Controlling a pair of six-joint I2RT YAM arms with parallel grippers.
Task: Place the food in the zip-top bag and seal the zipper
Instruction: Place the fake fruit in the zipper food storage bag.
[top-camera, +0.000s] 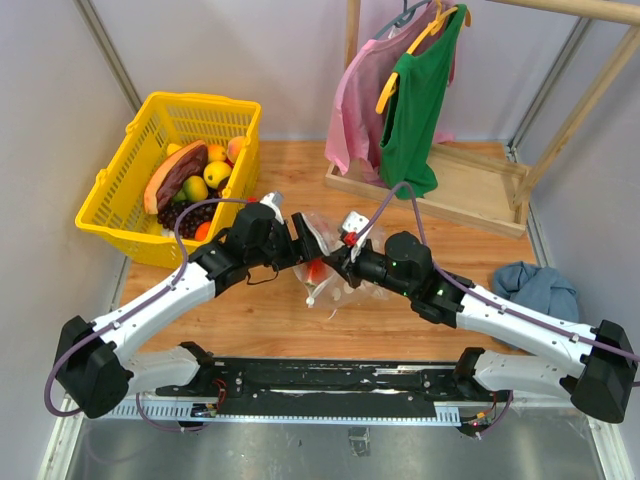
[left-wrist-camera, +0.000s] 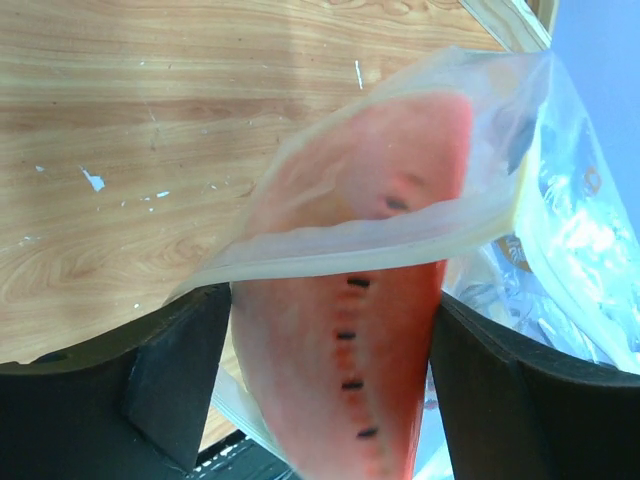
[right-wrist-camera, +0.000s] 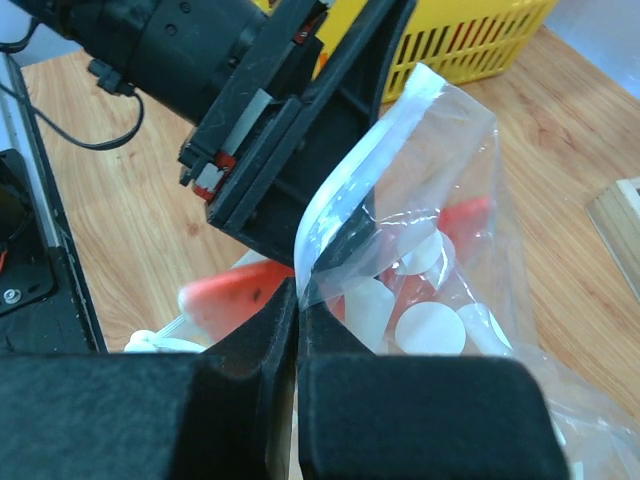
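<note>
**Two robot arms meet at one spotted bag with a watermelon slice in its mouth**

Two white and black arms reach from the near edge of the table to its middle. Between them is one zip-top bag, clear with white oval spots.

One red watermelon slice, with small black seed marks, sits half inside the bag's mouth and half outside. The left gripper has its jaws wide, and the outside half of the slice fills the gap between them. It is impossible to tell whether they press on it or have let go.

The right gripper is clenched on the bag's edge, just below the whitish zipper.

At the far left stands one yellow mesh basket. It holds a heap of toy fruit, piled too closely to count.

At the far right is one wooden rack with two garments on hangers, one pink top and one green top. One blue cloth lies crumpled at the right.

The table is light wood. The walls around it are pale and plain.
</note>
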